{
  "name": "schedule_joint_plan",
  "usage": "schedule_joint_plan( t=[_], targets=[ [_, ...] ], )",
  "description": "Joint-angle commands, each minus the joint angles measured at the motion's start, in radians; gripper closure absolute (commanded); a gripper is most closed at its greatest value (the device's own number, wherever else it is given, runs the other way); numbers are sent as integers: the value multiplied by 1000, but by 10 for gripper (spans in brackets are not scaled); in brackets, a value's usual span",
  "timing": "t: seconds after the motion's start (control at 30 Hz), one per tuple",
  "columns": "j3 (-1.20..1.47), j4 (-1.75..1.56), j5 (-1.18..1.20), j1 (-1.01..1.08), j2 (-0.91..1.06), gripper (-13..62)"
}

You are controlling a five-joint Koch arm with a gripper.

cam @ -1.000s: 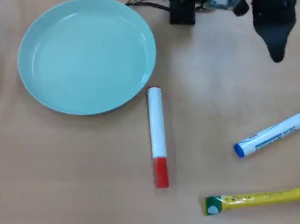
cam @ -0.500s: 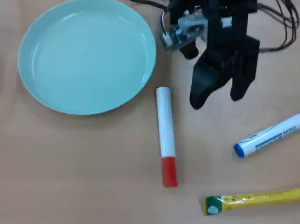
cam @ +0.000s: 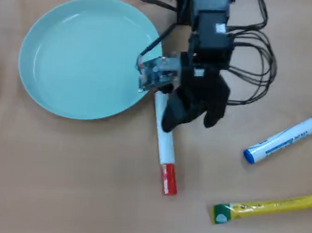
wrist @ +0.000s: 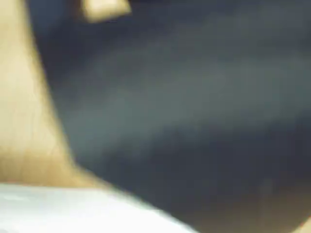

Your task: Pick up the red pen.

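Observation:
In the overhead view the red pen (cam: 165, 149) lies on the tan table, nearly upright in the picture, with its red cap (cam: 168, 179) at the lower end. Its upper end sits by the plate's rim. My gripper (cam: 191, 119) hangs over the pen's upper half with its two black fingers apart. The left fingertip (cam: 169, 120) covers part of the white barrel, and the right fingertip (cam: 212, 116) is off to the pen's right. The wrist view is blurred: a dark mass fills it, with a white band (wrist: 73, 208) along the bottom left, likely the plate.
In the overhead view a pale green plate (cam: 39, 94) lies left of the gripper. A white marker with a blue cap (cam: 284, 138) lies at the right. A yellow stick with a green end (cam: 268, 207) lies at the lower right. Black cables (cam: 261, 54) loop right of the arm.

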Motion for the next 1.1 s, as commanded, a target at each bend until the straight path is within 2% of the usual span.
schedule_joint_plan(
  t=[0.0, 0.83, 0.9, 1.07],
  targets=[
    [-20, 2, -3, 37, 9, 69],
    [32, -95, 2, 83, -164, 74],
    [32, -106, 2, 83, -176, 104],
    [32, -127, 2, 87, -193, 276]
  ],
)
